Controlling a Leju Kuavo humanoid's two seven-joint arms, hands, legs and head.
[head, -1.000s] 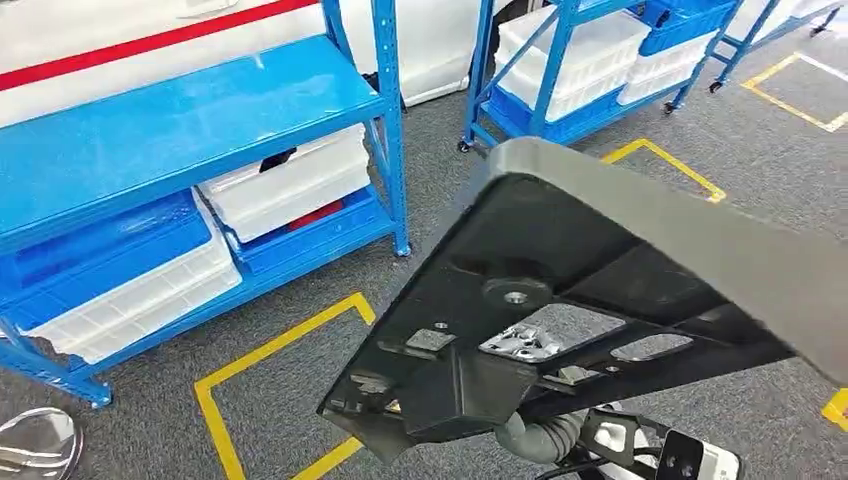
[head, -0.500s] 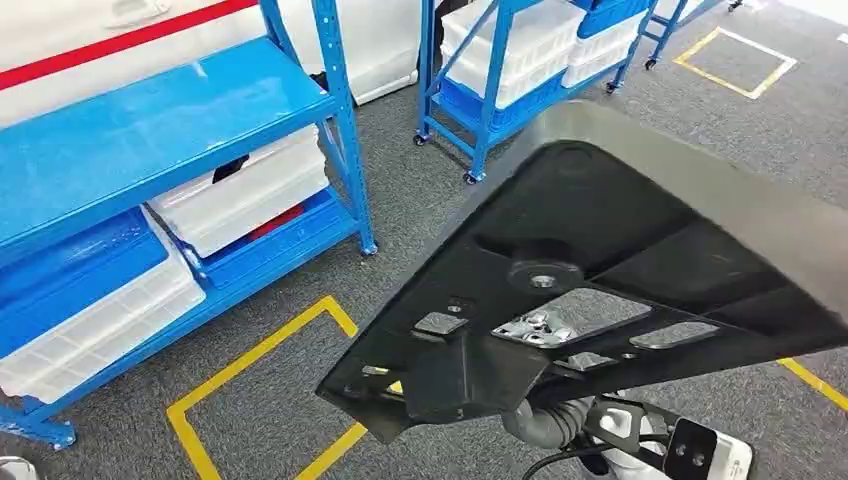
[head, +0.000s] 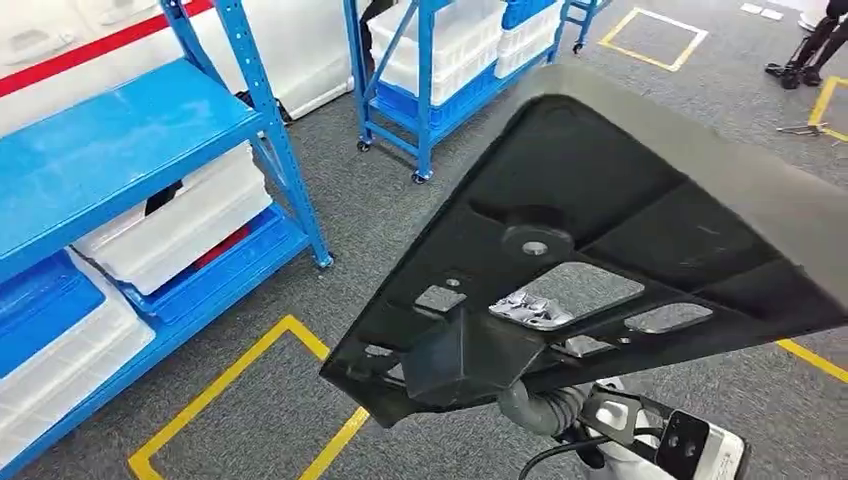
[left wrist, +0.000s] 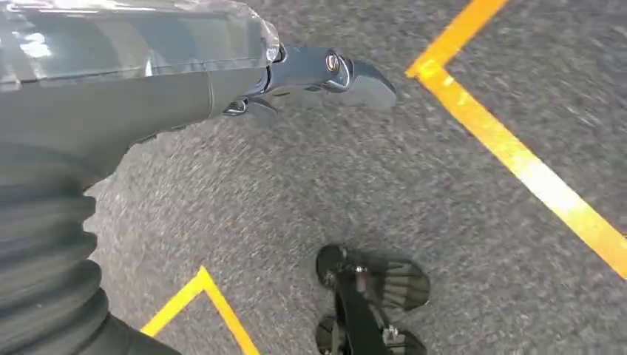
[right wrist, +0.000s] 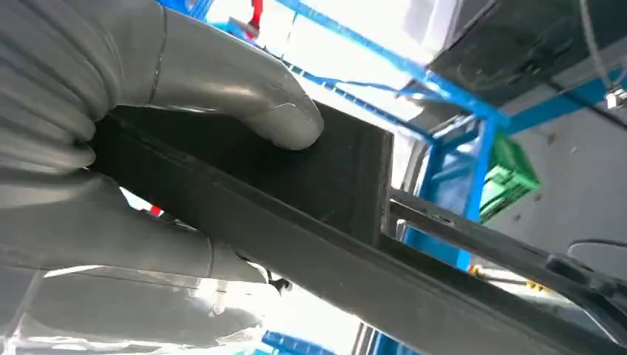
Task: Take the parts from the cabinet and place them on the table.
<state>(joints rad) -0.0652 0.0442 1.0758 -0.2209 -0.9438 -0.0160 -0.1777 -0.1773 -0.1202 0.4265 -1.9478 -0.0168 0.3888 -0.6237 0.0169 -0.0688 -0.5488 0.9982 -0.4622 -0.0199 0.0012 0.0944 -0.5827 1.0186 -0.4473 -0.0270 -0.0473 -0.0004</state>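
Observation:
A large black moulded plastic part (head: 600,230), with a grey outer face and ribbed inner side, tilts across the head view in front of me. My right hand (right wrist: 148,148) grips its lower edge: the thick grey thumb (right wrist: 244,103) presses on one face of the black part (right wrist: 325,192) and the fingers wrap the other side. The right wrist's grey ribbed cover (head: 540,410) pokes out below the part. My left hand (left wrist: 222,81) hangs over the grey carpet, a dark finger (left wrist: 333,70) stretched out, holding nothing.
A blue shelf rack (head: 130,130) with white bins (head: 170,225) stands at the left. A second blue wheeled rack (head: 440,60) stands behind it. Yellow tape (head: 230,370) marks boxes on the carpet. A person's legs (head: 815,40) show at the far right.
The camera has turned, so the racks and floor marks have slid left and down in the picture. The black part stays in my right hand, in much the same place.

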